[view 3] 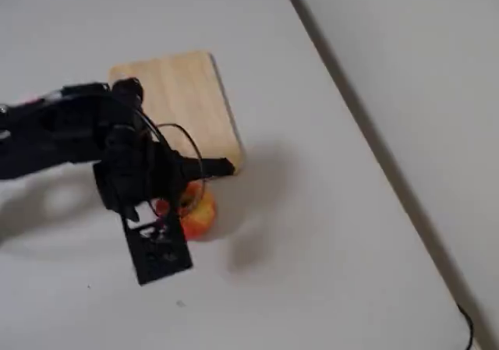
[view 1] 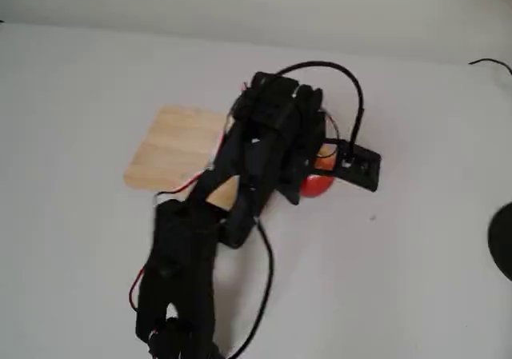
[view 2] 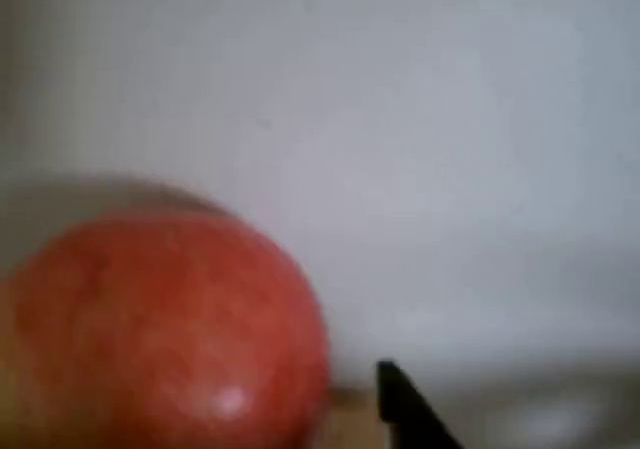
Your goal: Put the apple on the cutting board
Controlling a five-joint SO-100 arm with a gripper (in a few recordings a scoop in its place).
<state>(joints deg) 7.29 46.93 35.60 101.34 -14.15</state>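
— white desk (view 1: 416, 279) all round, pale wall behind it. where's the apple?

— the apple (view 1: 317, 183) is just off the right end of the cutting board (view 1: 172, 147) in a fixed view, not on the wood. in both fixed views it looks to rest on the desk or just above it; i can't say which. in another fixed view the apple (view 3: 199, 212) lies just below the board's (view 3: 183, 93) near corner.

— and the hand?

— the black hand (view 1: 308, 179) is right over the apple, hiding most of it. in the wrist view the apple (view 2: 160, 339) sits big and red at lower left, with one dark fingertip (view 2: 405, 409) just beside it on the right. whether the fingers pinch the apple or stand spread around it, i can't tell.

— anything on the board?

— the arm (view 1: 240, 183) crosses over part of it.
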